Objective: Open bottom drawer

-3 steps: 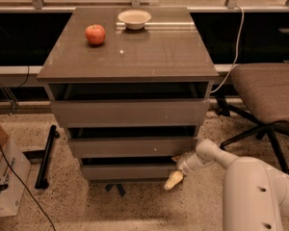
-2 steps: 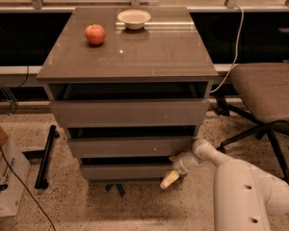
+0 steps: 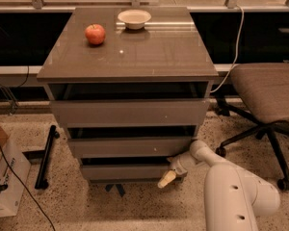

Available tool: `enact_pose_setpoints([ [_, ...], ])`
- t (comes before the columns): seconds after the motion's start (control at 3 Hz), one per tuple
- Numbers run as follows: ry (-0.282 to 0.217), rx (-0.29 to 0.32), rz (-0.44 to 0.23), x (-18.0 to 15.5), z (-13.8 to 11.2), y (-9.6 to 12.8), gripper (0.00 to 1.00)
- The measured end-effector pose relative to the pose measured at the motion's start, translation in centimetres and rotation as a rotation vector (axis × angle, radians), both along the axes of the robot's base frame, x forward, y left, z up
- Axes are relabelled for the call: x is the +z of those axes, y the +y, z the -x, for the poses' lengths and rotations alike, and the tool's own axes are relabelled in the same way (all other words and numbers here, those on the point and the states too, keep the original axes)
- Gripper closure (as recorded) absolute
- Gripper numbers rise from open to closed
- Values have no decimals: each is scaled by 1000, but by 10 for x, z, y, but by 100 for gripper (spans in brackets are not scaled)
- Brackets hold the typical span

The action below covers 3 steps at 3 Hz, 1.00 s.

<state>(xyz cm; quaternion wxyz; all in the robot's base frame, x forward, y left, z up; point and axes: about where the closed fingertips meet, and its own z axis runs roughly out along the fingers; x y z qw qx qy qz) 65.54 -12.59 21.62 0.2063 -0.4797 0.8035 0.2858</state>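
Gripper [image 3: 167, 177] down low at the foot of the cabinet [image 3: 135, 112], and it's wide open.
Bottom drawer [image 3: 125, 171] sits just left of it, right end at the gripper; high above, apple [image 3: 95, 33] and bowl [image 3: 134, 18] on top, chair [image 3: 267, 90] off right.
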Motion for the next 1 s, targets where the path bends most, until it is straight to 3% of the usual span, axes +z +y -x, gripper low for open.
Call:
enact_pose_setpoints([
  [0.33,0,0,0,0,1,1,0],
  [0.67,85,-32,14,-29,16,3,17],
  [1.0,85,-32,14,-22,16,3,41],
])
